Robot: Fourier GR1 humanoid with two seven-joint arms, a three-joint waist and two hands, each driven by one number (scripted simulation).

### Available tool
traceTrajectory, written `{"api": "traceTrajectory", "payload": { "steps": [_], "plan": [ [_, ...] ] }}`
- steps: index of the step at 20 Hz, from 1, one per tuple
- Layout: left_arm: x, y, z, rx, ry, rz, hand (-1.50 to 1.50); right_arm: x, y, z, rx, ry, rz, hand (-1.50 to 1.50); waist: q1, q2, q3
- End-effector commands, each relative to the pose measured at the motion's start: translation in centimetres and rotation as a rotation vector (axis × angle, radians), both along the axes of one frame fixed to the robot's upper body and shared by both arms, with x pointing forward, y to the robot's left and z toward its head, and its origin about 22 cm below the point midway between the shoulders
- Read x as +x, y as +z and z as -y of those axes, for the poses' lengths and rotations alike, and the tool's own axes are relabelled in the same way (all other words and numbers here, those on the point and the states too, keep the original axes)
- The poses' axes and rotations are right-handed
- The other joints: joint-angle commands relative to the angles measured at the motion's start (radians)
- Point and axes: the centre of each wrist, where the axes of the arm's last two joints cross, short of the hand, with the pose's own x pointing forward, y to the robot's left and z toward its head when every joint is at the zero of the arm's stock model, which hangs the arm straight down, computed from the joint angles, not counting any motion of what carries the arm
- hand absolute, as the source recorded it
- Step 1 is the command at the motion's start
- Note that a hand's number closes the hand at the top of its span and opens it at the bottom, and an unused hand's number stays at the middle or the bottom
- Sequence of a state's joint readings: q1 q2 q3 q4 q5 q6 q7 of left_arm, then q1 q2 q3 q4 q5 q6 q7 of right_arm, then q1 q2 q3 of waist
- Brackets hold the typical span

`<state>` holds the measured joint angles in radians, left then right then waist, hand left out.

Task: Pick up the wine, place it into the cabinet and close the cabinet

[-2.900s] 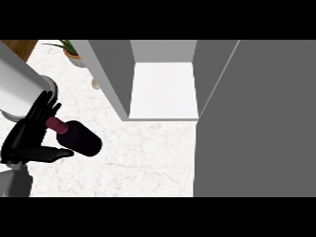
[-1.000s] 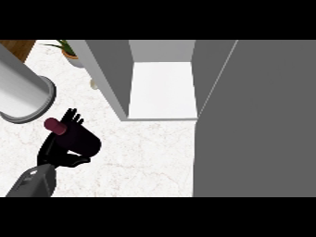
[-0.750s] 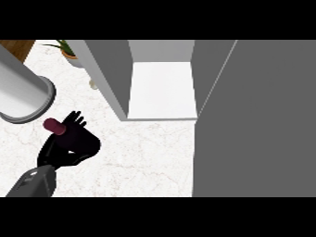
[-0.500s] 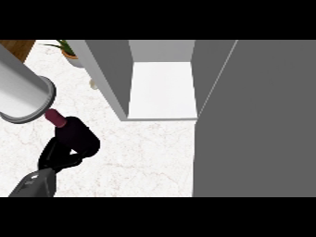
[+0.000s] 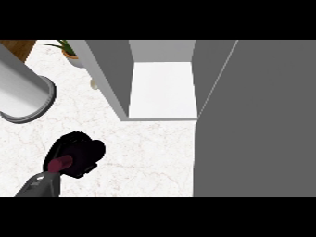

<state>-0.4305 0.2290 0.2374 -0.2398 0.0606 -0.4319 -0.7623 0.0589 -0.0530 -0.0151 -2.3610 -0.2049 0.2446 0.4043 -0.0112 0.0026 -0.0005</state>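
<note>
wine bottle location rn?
Head view, lower left: the wine bottle is in the left hand, whose fingers curl round it, over the marble counter, below and left of the open cabinet.

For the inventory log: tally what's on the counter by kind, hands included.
Wine bottle: 1
Cabinet: 1
Potted plant: 1
Hand: 1, curled round the bottle
White cylinder with grey base: 1
Small cream-coloured thing: 1
Total: 6

We look down on a white marbled counter (image 5: pixel 153 148); a strip of wooden floor (image 5: pixel 13 46) shows at its upper left, and a potted plant (image 5: pixel 71 52) stands at the counter's far edge
</note>
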Motion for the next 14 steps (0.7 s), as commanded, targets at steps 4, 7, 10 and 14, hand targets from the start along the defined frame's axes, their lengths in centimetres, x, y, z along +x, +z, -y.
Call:
{"api": "traceTrajectory", "payload": {
  "steps": [4,7,10,14],
  "plan": [
    [-9.7,-5.2,3.2,-0.068,0.137,0.099,1.5,0.6,0.2,0.2,-0.004,-0.042,0.013,-1.5,0.036,-0.007,0.001],
    [-10.2,-5.0,3.3,-0.083,0.182,0.138,1.5,-1.2,-0.6,0.1,-0.006,-0.028,-0.015,-1.5,0.024,-0.009,0.001],
    [-10.3,-4.6,3.5,-0.092,0.162,0.161,1.5,-0.2,-0.5,0.8,-0.005,-0.025,-0.011,-1.5,0.025,-0.006,0.002],
    [-10.1,-3.7,3.7,-0.159,0.169,0.253,1.5,-0.9,-0.7,0.3,-0.004,-0.029,0.007,-1.5,0.021,-0.007,0.001]
  ]
}}
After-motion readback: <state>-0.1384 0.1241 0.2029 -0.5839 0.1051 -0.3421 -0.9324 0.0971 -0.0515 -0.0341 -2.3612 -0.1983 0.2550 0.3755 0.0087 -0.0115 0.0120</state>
